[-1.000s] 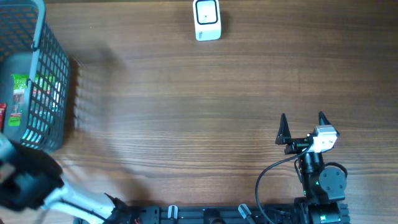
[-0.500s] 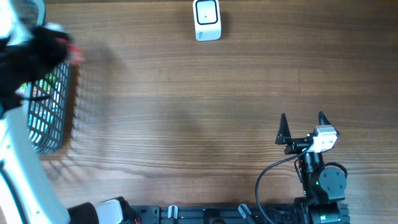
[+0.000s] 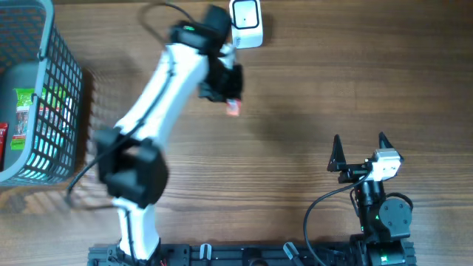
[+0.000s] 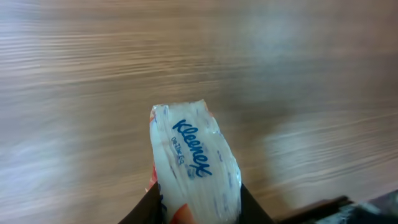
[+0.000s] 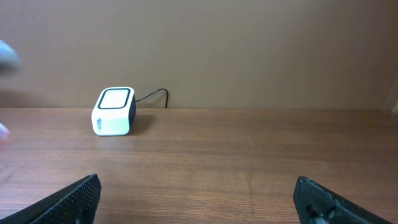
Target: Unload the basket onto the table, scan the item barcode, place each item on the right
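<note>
we see the left gripper (image 3: 228, 87) just beside the scanner (image 3: 245, 24), on the side toward the arm bases. its jaws are pinched narrowly on a kleenex tissue pack (image 4: 196, 165), held near the scanner but apart from it. the right gripper (image 3: 359, 150) sits well away from the scanner, jaws spread wide, holding nothing. a basket (image 3: 52, 81) stands far to the scanner's left.

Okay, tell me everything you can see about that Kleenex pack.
The Kleenex pack is a soft packet in clear crinkled plastic, white tissues inside, blue lettering on its face and a red patch at the lower edge. The left hand pinches its lower end, holding it above the wooden table. No barcode shows.
</note>
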`<state>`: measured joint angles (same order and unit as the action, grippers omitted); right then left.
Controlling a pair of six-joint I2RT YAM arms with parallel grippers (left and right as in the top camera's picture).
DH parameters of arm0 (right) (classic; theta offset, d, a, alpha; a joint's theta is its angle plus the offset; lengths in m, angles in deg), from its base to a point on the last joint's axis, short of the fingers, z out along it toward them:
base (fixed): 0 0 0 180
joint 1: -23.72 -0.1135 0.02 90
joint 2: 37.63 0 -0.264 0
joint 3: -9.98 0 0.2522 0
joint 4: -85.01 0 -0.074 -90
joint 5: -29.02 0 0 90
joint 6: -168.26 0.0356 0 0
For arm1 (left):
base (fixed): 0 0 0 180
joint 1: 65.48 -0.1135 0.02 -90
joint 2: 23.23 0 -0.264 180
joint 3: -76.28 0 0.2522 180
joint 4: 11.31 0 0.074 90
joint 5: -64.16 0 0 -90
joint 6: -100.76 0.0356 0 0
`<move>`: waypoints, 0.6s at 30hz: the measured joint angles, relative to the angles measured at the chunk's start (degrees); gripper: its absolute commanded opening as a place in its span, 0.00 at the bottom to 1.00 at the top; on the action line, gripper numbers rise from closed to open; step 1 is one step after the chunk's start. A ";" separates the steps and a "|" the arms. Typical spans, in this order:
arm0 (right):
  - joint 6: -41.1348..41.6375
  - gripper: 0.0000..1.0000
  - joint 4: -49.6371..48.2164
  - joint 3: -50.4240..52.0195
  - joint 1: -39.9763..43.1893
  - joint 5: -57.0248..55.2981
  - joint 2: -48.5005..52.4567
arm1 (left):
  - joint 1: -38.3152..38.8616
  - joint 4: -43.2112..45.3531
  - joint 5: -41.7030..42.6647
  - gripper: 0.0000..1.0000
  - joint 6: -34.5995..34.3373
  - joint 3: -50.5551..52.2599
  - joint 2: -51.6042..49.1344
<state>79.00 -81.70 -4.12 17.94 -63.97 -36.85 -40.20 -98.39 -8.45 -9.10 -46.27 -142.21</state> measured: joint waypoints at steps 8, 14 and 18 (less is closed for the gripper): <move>0.00 1.00 0.02 -0.02 -0.02 0.00 0.00 | 8.37 9.70 0.04 0.31 -0.46 0.33 -11.58; 0.00 1.00 0.02 0.00 -0.02 0.00 0.00 | 10.49 12.13 0.04 0.50 -0.68 0.33 -12.44; 0.00 1.00 0.02 -0.02 -0.02 0.00 0.00 | 10.51 12.13 -0.11 0.73 -0.70 0.33 -12.44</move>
<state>79.00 -81.68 -4.14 17.92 -63.97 -36.85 -29.68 -86.26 -8.56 -9.80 -45.94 -154.64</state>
